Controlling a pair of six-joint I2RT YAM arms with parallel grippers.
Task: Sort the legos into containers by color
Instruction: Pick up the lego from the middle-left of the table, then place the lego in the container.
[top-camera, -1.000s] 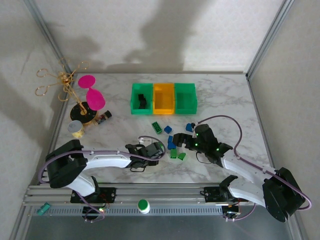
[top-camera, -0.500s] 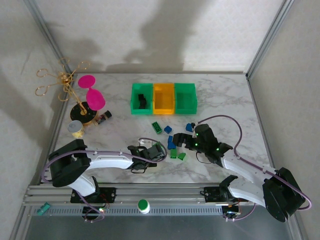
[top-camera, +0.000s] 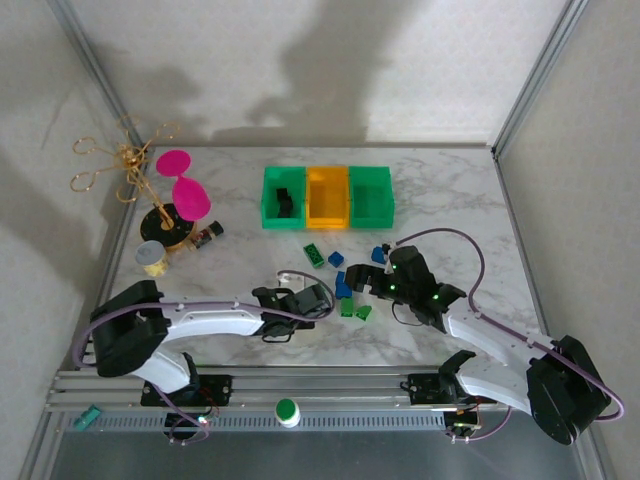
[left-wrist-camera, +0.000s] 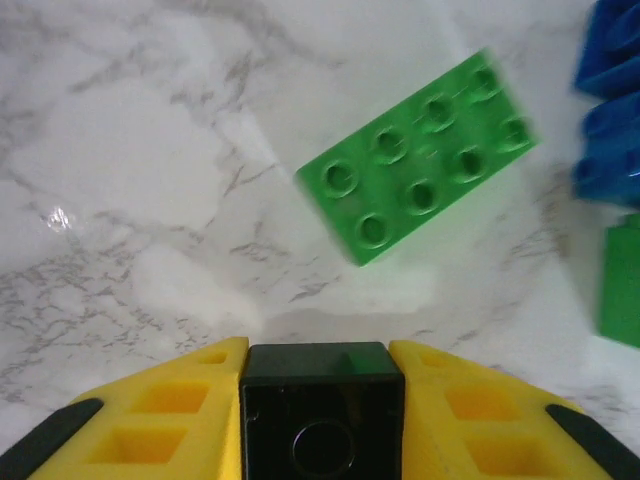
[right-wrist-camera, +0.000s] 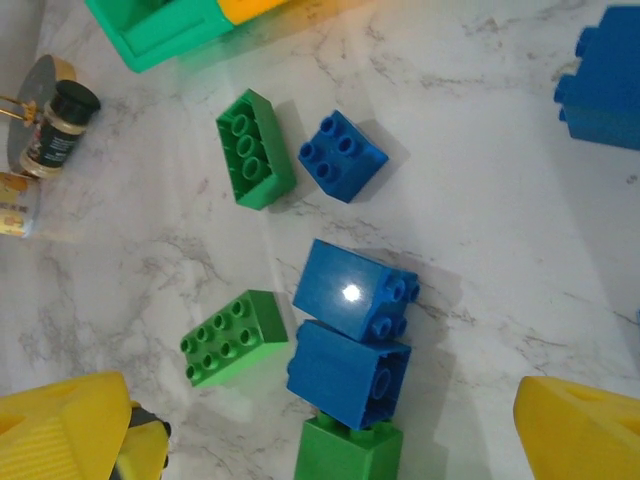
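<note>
Your left claw (top-camera: 316, 297) has barely shifted over the last second. It crept a little toward the brick cluster and eased back, while its shoulder link drifted slightly leftward. The loose legos lie just as they did.

In the left wrist view its yellow fingers (left-wrist-camera: 180, 390) are closed snugly on a black lego (left-wrist-camera: 322, 415), held low over the surface. A green eight-stud brick (left-wrist-camera: 420, 150) lies just ahead of it. So the grasp looks made and the carry hardly begun.

The likely target is the left green bin (top-camera: 266, 196), which already holds a black brick (top-camera: 285, 203). The orange bin (top-camera: 327, 195) and the right green bin (top-camera: 372, 205) sit beside it, all well apart from that claw.

Your right claw (right-wrist-camera: 330, 430) hangs spread wide, holding nothing, over two blue bricks (right-wrist-camera: 355, 290) that touch each other; it has not moved. Blue and green pieces are still scattered, so most of the sorting lies ahead.
</note>
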